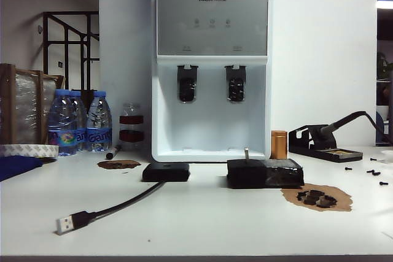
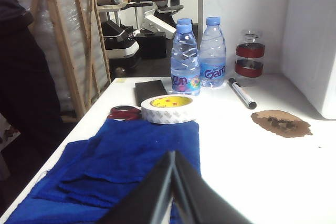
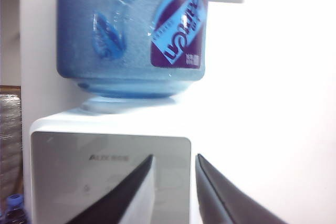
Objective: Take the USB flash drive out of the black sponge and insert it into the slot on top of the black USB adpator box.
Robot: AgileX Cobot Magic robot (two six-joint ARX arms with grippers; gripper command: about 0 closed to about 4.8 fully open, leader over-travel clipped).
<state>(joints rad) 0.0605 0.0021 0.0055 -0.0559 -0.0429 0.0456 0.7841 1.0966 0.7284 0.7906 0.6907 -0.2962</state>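
Observation:
The black USB adpator box [image 1: 166, 172] lies flat at the table's middle, and its cable ends in a silver plug [image 1: 64, 224] near the front edge. The slot on its top does not show from this low angle. To its right stands the black sponge [image 1: 264, 173], part wrapped in shiny tape. The USB flash drive [image 1: 247, 153] sticks upright out of its left top. Neither arm appears in the exterior view. My left gripper [image 2: 173, 153] is shut and empty above a blue cloth [image 2: 131, 166]. My right gripper [image 3: 175, 157] is open and empty, facing the water dispenser [image 3: 105, 166].
A white water dispenser [image 1: 212, 72] stands behind the box and sponge. Water bottles [image 1: 80, 121], a jar [image 1: 131, 126] and a marker [image 1: 113, 151] sit at the left back. A tape roll [image 2: 170, 108] lies by the cloth. A soldering stand [image 1: 322, 142], brown patch with black foam scraps [image 1: 317, 197] and copper cylinder [image 1: 279, 144] are on the right.

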